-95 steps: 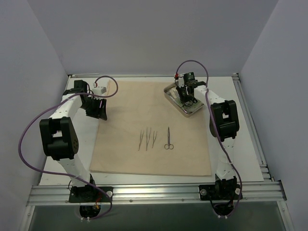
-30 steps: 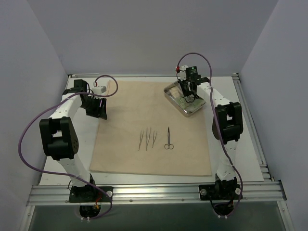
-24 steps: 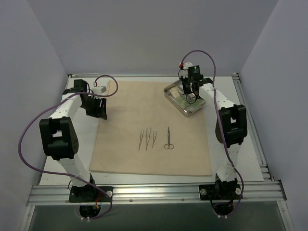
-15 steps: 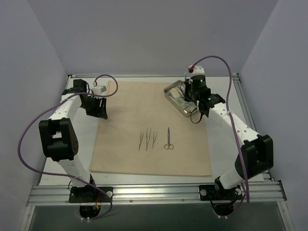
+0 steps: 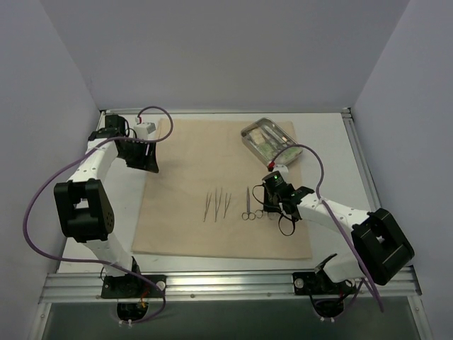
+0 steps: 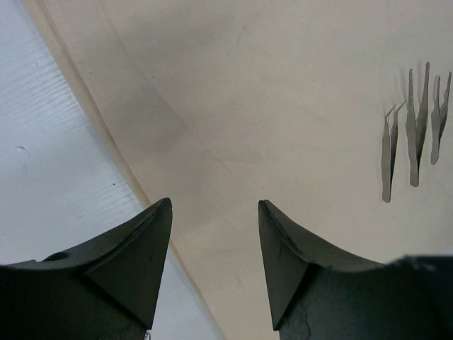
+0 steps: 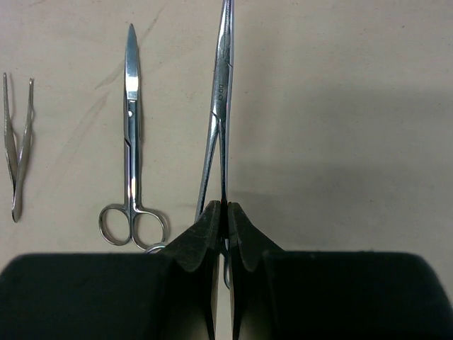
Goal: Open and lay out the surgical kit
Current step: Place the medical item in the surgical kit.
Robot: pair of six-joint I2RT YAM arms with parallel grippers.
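Observation:
The beige cloth (image 5: 191, 159) of the surgical kit lies spread flat. Three thin tweezers (image 5: 216, 204) and small scissors (image 5: 247, 204) rest side by side on it. My right gripper (image 5: 265, 207) hovers just right of the scissors. In the right wrist view that gripper (image 7: 225, 207) is shut on long scissor-handled forceps (image 7: 222, 99), which point away from me beside the scissors (image 7: 131, 142). The steel tray (image 5: 249, 131) sits at the cloth's far right corner with greenish packets (image 5: 269, 146) inside. My left gripper (image 5: 145, 161) is open over the cloth's left edge and holds nothing (image 6: 214, 209).
Bare white table (image 6: 49, 163) runs along the cloth's left side. Grey walls enclose the table on three sides. An aluminium rail (image 5: 226, 283) crosses the near edge, with both arm bases on it.
My right arm has swung from over the tray toward me to the middle of the cloth, carrying the forceps beside the scissors. The left arm has barely shifted.

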